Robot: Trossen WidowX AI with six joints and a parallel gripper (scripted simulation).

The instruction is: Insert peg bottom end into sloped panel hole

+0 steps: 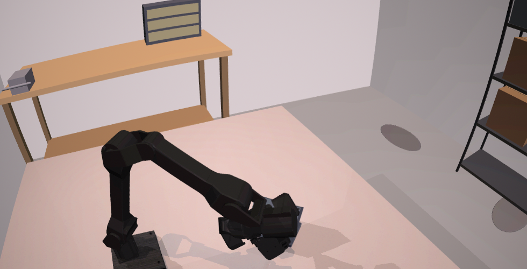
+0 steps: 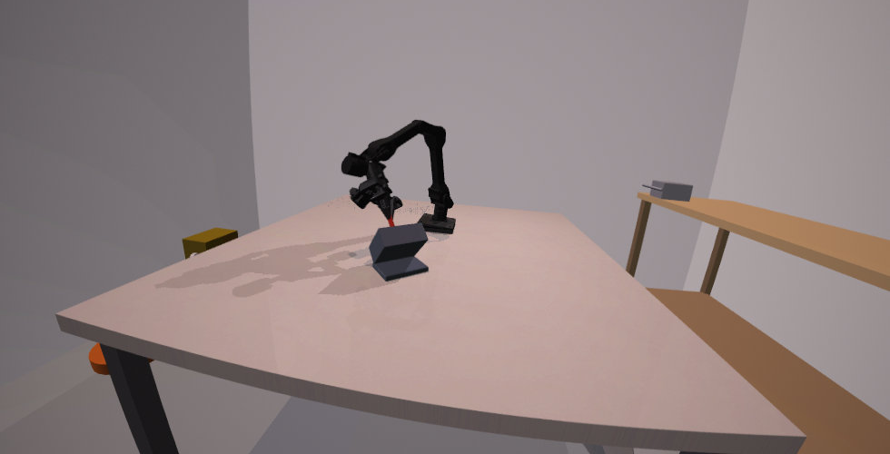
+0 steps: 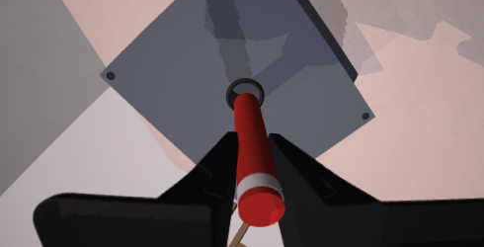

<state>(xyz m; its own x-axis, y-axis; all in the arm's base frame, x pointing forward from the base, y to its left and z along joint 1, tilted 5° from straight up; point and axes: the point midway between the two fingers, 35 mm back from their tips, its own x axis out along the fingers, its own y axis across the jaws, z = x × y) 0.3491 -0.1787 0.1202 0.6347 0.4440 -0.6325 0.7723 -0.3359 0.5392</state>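
Wrist view: round red peg [image 3: 253, 142], white-banded, tip seemingly at hole [image 3: 245, 93].

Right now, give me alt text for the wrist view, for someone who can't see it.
A red peg with a white band near its top is clamped in the black end effector, its far tip at the rim of a round hole in a grey square panel. Small dark dots mark two panel corners; pink table surrounds it.

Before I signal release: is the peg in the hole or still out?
At the mouth only. In the wrist view the red peg has its tip at the hole's rim, most of its length showing, end effector clamped on it.
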